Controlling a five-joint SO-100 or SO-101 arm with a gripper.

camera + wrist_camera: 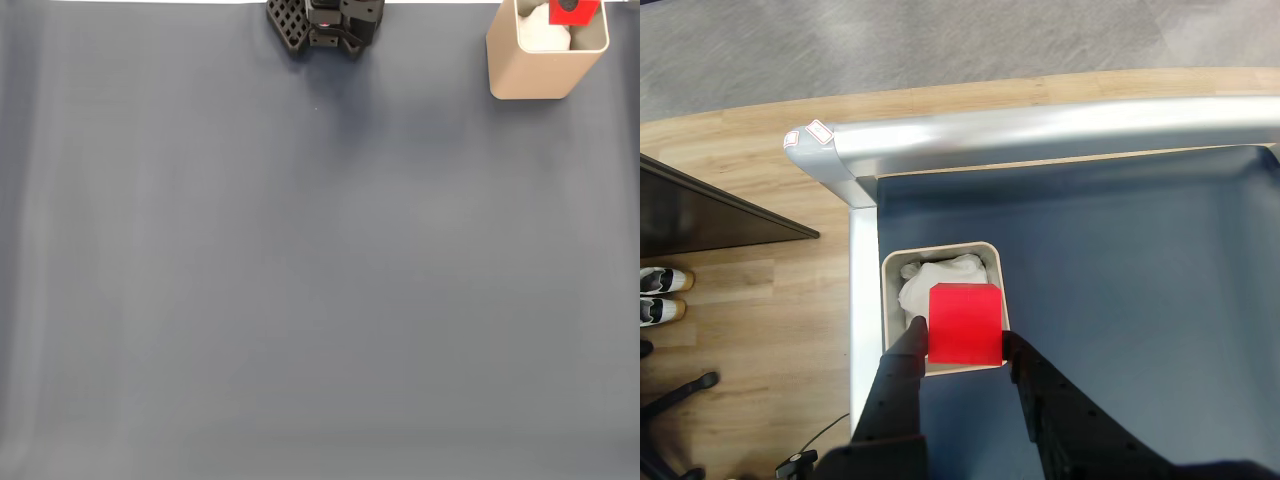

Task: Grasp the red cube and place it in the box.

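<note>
In the wrist view the gripper (962, 352) is closed on the red cube (965, 323) — one finger (902, 352) on each side — and holds it over the open box (890, 285), which has something white inside. In the fixed view the box (535, 70) stands on the dark blue table (300, 280), in the top right corner — the cube (574, 10) is above its rim.

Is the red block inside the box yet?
Not yet. In the wrist view the red cube sits between the fingers of the tool, held above the open box, which has something white crumpled inside.
</note>
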